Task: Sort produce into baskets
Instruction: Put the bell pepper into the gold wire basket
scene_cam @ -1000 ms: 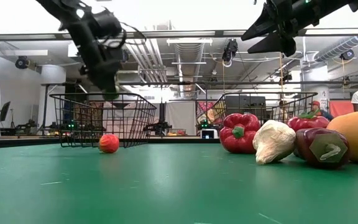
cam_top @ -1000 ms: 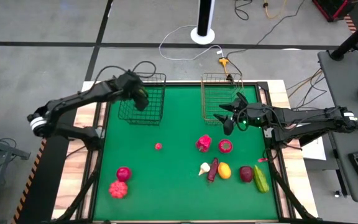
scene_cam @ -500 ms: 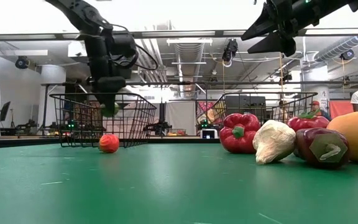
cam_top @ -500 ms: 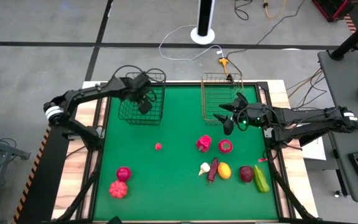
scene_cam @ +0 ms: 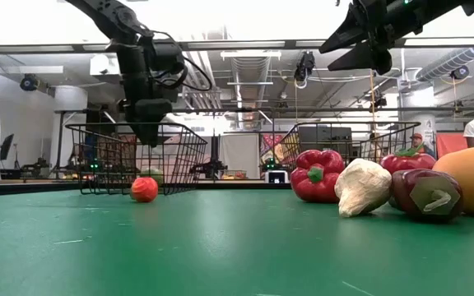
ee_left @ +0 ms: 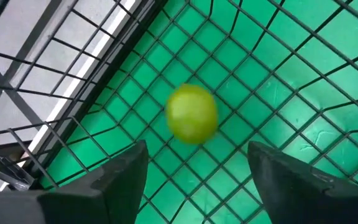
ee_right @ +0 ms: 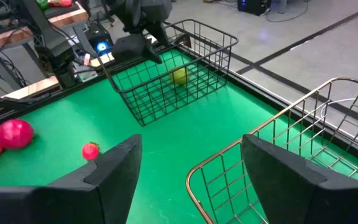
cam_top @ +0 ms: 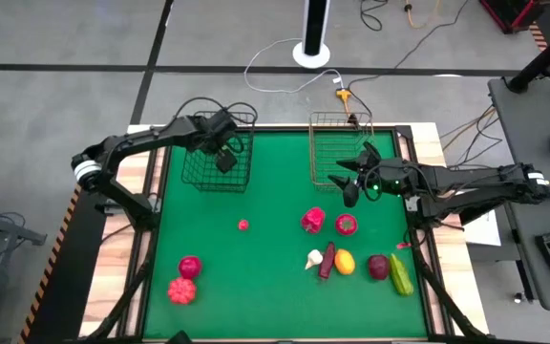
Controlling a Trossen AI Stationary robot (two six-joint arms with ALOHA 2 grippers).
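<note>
Left wrist view: we see our left gripper (ee_left: 194,165) spread apart above the black basket (cam_top: 218,153), where 1 green fruit (ee_left: 191,114) lies loose. Our right gripper (cam_top: 349,182), also apart, hovers by the copper basket (cam_top: 337,143).

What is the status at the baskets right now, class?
Left end effector open above the black basket. Green fruit inside that basket, released. Right end effector open, waiting by the copper basket. Nothing in the way.

Green fruit (ee_left: 192,114) inside black basket (ee_left: 98,43), fingers (ee_left: 124,180) apart.
</note>
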